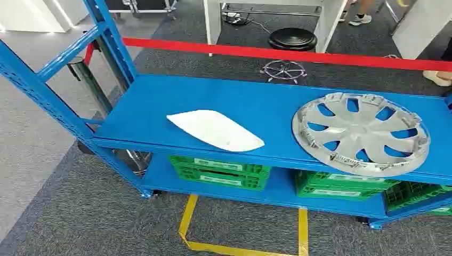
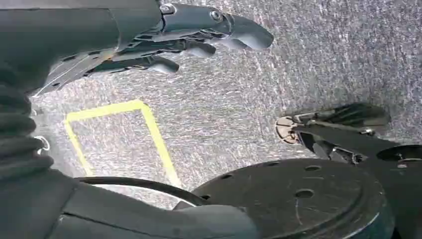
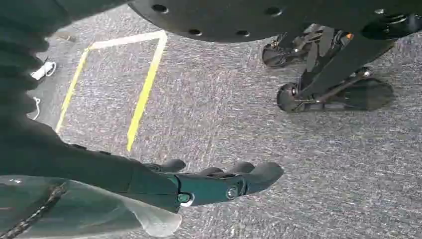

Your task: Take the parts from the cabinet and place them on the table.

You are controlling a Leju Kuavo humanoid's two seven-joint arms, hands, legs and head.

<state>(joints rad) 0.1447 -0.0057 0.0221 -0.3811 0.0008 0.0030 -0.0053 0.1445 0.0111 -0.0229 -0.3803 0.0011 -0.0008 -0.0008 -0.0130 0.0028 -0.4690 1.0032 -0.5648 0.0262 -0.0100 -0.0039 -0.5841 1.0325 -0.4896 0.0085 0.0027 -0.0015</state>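
On the blue cabinet shelf (image 1: 160, 101) lie two parts: a white, flat, pointed panel (image 1: 216, 129) near the middle and a silver wheel cover (image 1: 361, 133) at the right, overhanging the shelf's front edge a little. My left hand (image 2: 174, 42) hangs over grey carpet with its fingers stretched out and apart, holding nothing. My right hand (image 3: 214, 181) also hangs above the carpet, fingers extended and empty.
Green crates (image 1: 221, 170) sit on the lower shelf. A red barrier tape (image 1: 288, 53) runs behind the cabinet, with a black stool (image 1: 292, 40) and a white table leg (image 1: 212, 21) beyond. Yellow floor tape (image 1: 192, 224) marks the carpet in front. A person's feet (image 1: 362, 20) stand far back.
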